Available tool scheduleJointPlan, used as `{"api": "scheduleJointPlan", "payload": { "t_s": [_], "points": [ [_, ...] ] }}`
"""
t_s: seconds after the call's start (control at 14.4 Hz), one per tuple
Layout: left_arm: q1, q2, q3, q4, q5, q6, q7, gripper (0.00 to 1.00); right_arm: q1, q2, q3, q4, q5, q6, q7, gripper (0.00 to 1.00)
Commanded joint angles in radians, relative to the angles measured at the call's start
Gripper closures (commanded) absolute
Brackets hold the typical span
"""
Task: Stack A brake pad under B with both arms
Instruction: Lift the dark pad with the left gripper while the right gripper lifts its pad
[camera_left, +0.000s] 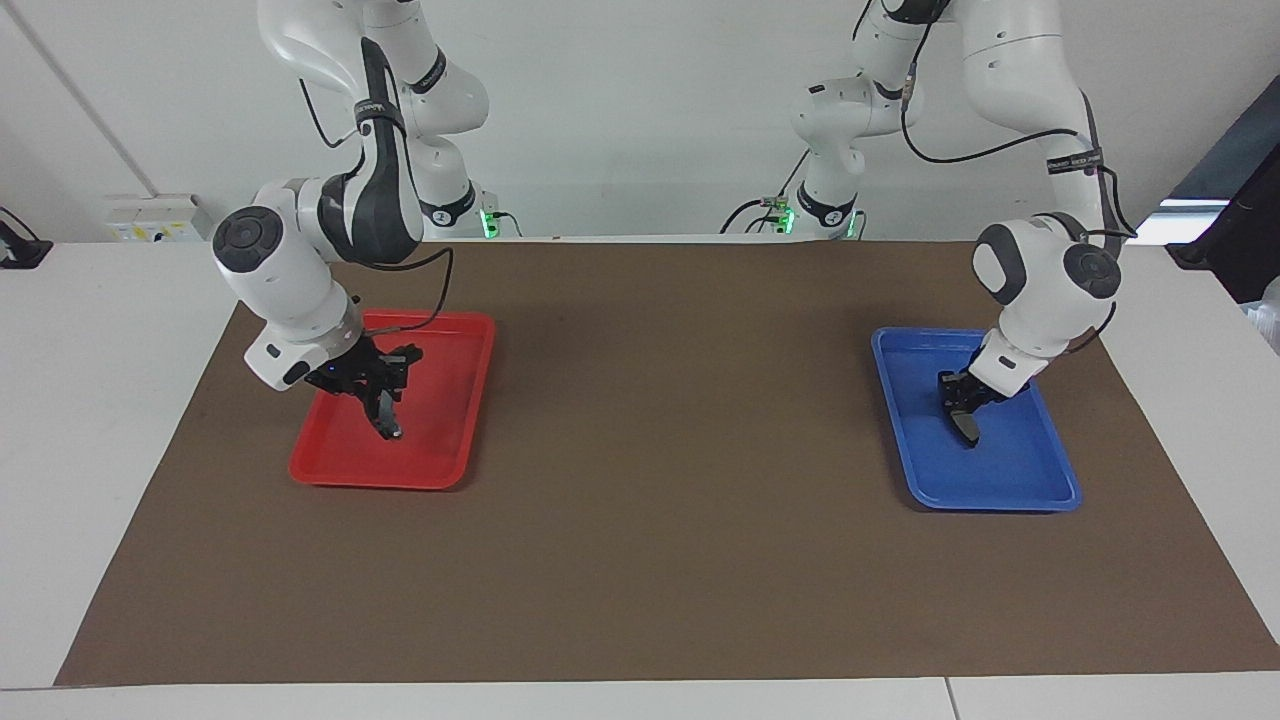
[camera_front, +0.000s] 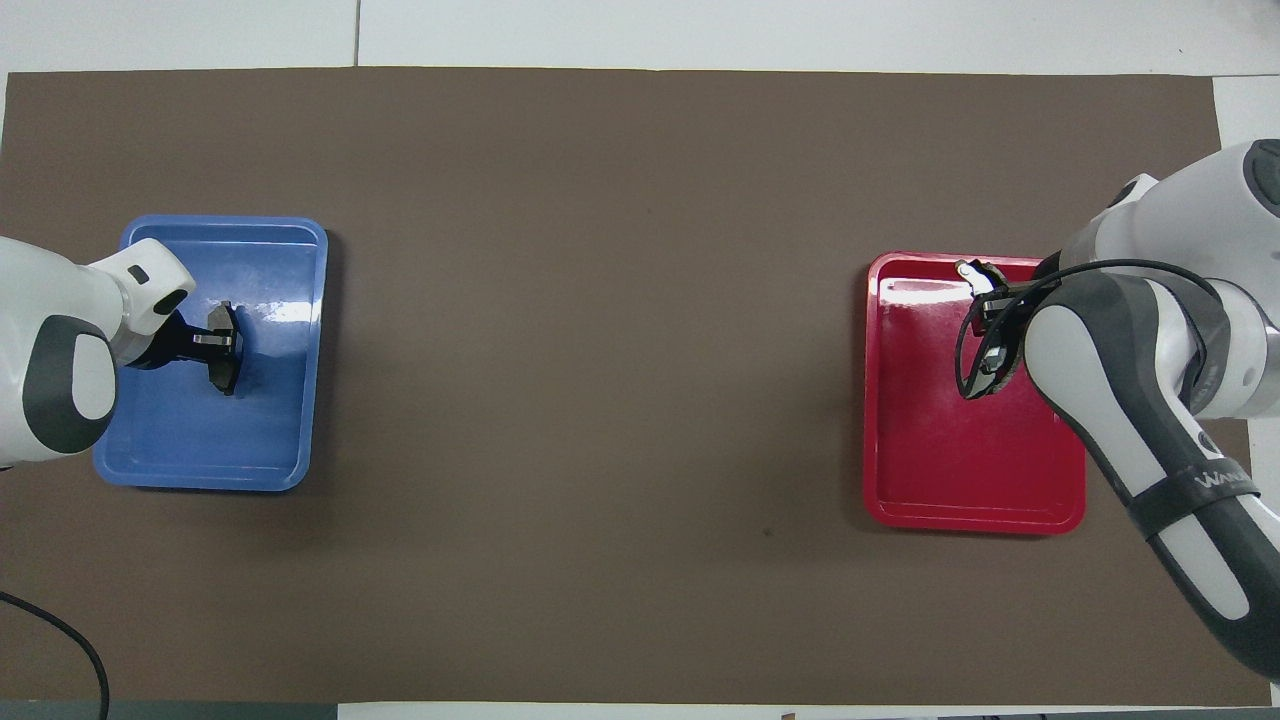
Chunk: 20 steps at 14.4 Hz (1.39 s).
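Note:
My left gripper (camera_left: 962, 405) is low in the blue tray (camera_left: 1020, 480) and shut on the A brake pad (camera_left: 967, 426), a short dark-grey pad held on edge. Its lower tip is at or just above the tray floor. In the overhead view the left gripper (camera_front: 212, 341) holds the A pad (camera_front: 224, 366) over the blue tray (camera_front: 200, 460). My right gripper (camera_left: 385, 395) is low in the red tray (camera_left: 440, 470), shut on the dark B pad (camera_left: 389, 420). In the overhead view the right arm hides most of the right gripper (camera_front: 990, 305). Both ends of B show over the red tray (camera_front: 920, 480).
A brown mat (camera_left: 660, 450) covers the table between the two trays. The red tray lies toward the right arm's end and the blue tray toward the left arm's end. White table borders the mat, with a wall socket box (camera_left: 155, 215) at the right arm's end.

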Motion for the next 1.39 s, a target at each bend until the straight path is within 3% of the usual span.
{"api": "scheduleJointPlan", "payload": {
  "t_s": [0.0, 0.35, 0.62, 1.04, 1.32],
  "points": [
    [-0.018, -0.059, -0.007, 0.048, 0.000, -0.100, -0.018, 0.91, 0.005, -0.011, 0.021, 0.038, 0.012, -0.049, -0.022, 0.98],
    [-0.171, -0.059, -0.009, 0.078, 0.003, -0.126, -0.171, 0.95, 0.046, -0.005, 0.021, 0.095, 0.012, -0.108, 0.005, 0.98],
    [-0.371, -0.036, -0.009, 0.072, 0.003, -0.103, -0.429, 0.96, 0.046, -0.003, 0.021, 0.097, 0.012, -0.105, 0.006, 0.98],
    [-0.617, 0.070, -0.009, 0.096, 0.003, -0.017, -0.691, 0.96, 0.071, 0.000, 0.022, 0.101, 0.012, -0.096, 0.055, 0.98],
    [-0.688, 0.139, -0.010, 0.159, 0.000, -0.002, -0.748, 0.91, 0.072, 0.000, 0.022, 0.101, 0.012, -0.092, 0.072, 0.98]
  ]
}}
